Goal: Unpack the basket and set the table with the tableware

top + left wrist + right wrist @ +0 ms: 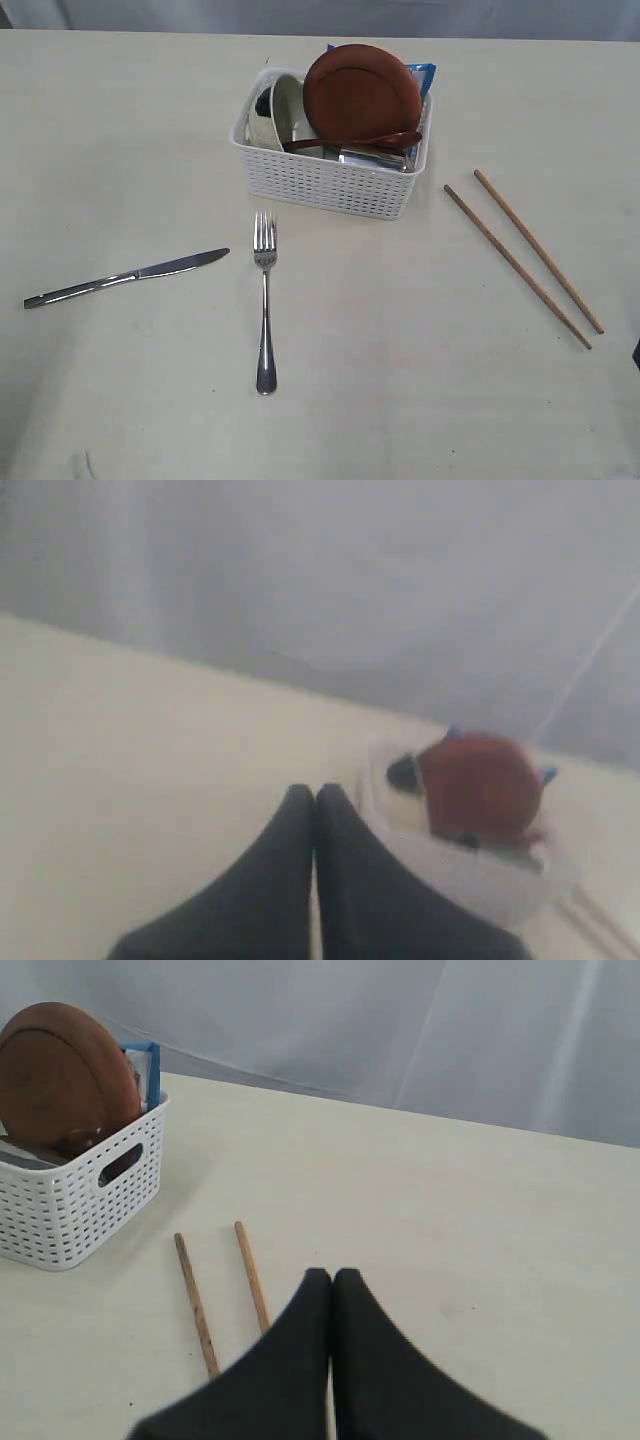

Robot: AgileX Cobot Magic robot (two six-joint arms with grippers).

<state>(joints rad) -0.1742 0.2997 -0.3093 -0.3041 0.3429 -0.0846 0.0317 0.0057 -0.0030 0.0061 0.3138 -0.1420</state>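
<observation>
Basket [330, 186] sits on table [420, 400], upper middle of the exterior view, with items inside. Plate [362, 92] stands on edge at its right end. Bowl [276, 112] is tipped on its side at the left end. Spoon [360, 141] lies across in front of the plate. Blue bag [426, 74] pokes out behind the plate. Something steel sits under the spoon; I can't tell what.

On the bare table: knife [130, 275] left of the basket and nearer the camera, lying slanted. Fork [265, 300] is just in front of the basket, tines toward it. Two chopsticks [518, 267] lie right of the basket, side by side, apart, not touching it.

My left gripper [315, 792] is closed and empty, over the table, basket well beyond it to the right; that view is blurry. My right gripper [332, 1275] is closed and empty, over the table, with the chopsticks well beyond and below its tips.
</observation>
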